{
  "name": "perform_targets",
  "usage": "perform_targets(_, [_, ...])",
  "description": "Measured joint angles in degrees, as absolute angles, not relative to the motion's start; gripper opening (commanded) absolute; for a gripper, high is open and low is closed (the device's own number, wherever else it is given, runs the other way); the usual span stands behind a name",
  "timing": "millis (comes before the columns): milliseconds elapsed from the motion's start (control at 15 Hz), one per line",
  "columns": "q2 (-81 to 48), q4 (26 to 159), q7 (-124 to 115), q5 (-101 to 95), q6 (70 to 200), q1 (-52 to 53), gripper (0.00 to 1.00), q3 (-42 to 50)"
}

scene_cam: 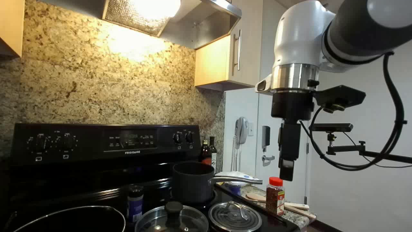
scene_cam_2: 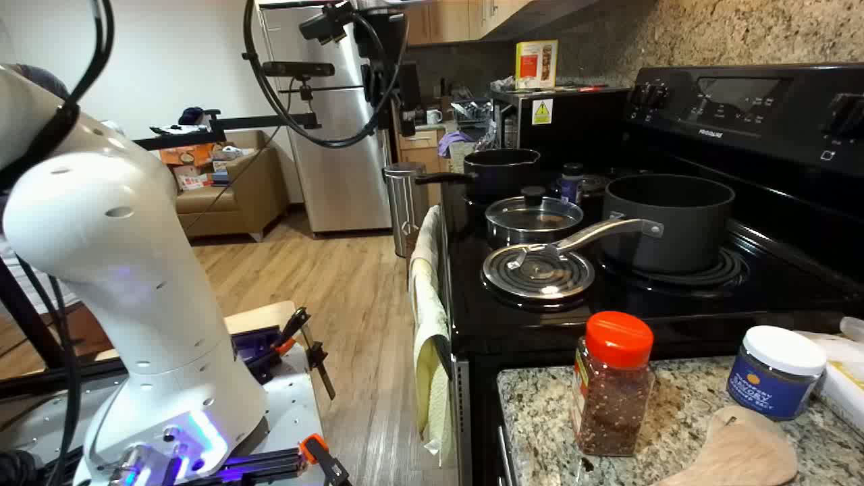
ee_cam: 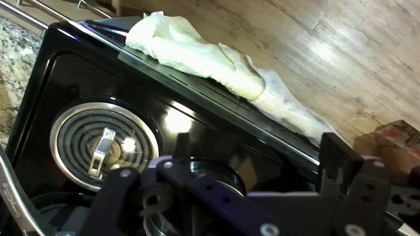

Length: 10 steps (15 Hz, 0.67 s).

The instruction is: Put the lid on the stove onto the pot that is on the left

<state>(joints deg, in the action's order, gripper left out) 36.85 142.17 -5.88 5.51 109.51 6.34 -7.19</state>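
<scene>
In an exterior view, the range-hood lamp [scene_cam: 157, 8] is blowing out to white and casting warm yellow light on the granite backsplash [scene_cam: 122, 74], the glow falling off toward the left edge. Below, the dark pot [scene_cam: 77, 222] is lying in deep shadow, only its thin rim catching light. In an exterior view, violet-blue light is glowing on the robot base [scene_cam_2: 189, 401]. Wrist view: towel [ee_cam: 203, 62] is washing out nearly to white; glare is spotting the black stovetop [ee_cam: 177, 119] and floor [ee_cam: 325, 50]; gripper [ee_cam: 256, 144] is showing near-black, much of its detail getting lost.
</scene>
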Motion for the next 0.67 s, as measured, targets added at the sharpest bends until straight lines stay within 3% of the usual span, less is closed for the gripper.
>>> perform_targets(667, [28.6,134.5,-5.9,4.6,110.0,5.9,1.0,-7.1])
